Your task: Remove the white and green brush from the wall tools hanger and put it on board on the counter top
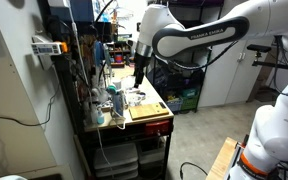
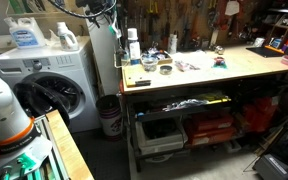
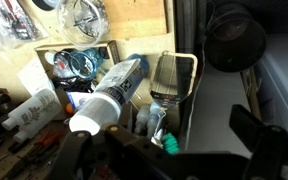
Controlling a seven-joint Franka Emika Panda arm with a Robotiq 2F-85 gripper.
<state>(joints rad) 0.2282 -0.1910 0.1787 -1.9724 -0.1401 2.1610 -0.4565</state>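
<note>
In the wrist view, a white and green brush (image 3: 164, 135) stands upright in a cluttered bin, green end uppermost. My gripper (image 3: 169, 152) hangs just above it, with its dark fingers spread wide on either side of the brush and nothing held. In an exterior view my gripper (image 1: 139, 74) hovers over the back of the counter top (image 1: 156, 127), beside the dark wall tools hanger (image 1: 82, 60). The tan board (image 1: 149, 110) lies near the red front edge. The hanger (image 2: 184, 18) and the counter top (image 2: 239, 64) also show in both exterior views.
A large white tube (image 3: 109, 95), small bottles (image 3: 29, 112) and a framed mesh piece (image 3: 172, 72) crowd the bin around the brush. Bottles and tools (image 1: 109, 100) stand on the bench. A washing machine (image 2: 54, 80) and a bucket (image 2: 109, 115) sit beside the bench.
</note>
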